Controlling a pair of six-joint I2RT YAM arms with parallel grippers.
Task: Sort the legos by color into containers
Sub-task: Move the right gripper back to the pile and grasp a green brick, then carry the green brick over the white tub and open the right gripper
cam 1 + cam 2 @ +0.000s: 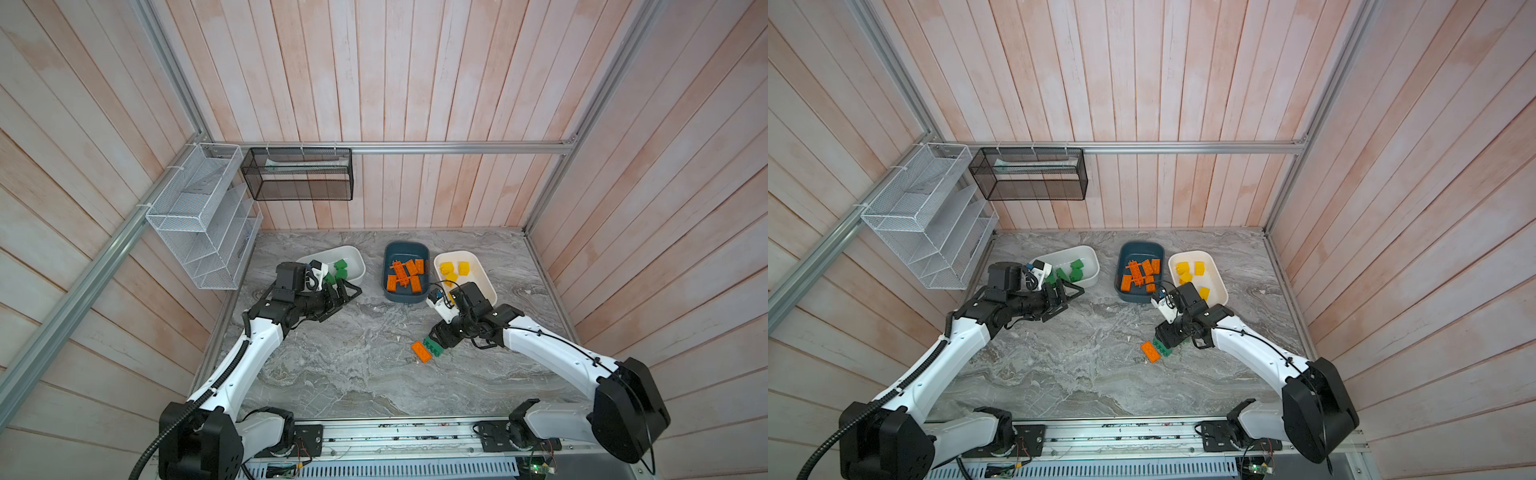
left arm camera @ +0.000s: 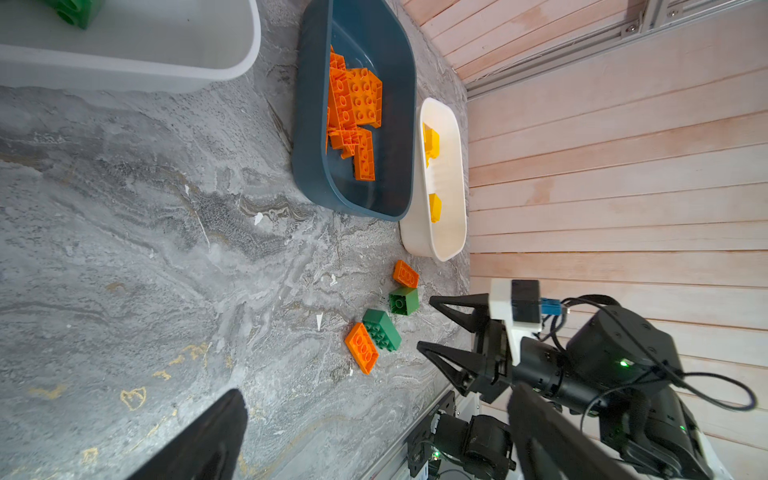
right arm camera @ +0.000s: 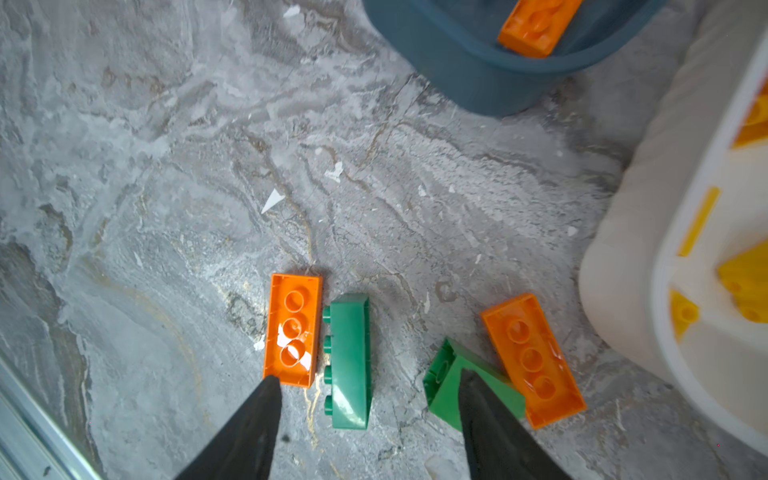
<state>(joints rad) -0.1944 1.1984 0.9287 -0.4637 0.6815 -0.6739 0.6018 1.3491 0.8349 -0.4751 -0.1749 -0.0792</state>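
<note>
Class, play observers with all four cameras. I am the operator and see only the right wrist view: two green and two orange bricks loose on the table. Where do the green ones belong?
Observer: In the white tub, left of the dark teal tub in both top views; green bricks lie in it.
Operator: Is the left arm free?
Observer: The left claw is open and empty, by that tub's near side.
Operator: And the orange ones?
Observer: The dark teal tub holds a pile of orange bricks.

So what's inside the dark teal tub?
Only orange legos show in the teal tub, piled and overlapping. Anything beneath the pile is covered.
</note>
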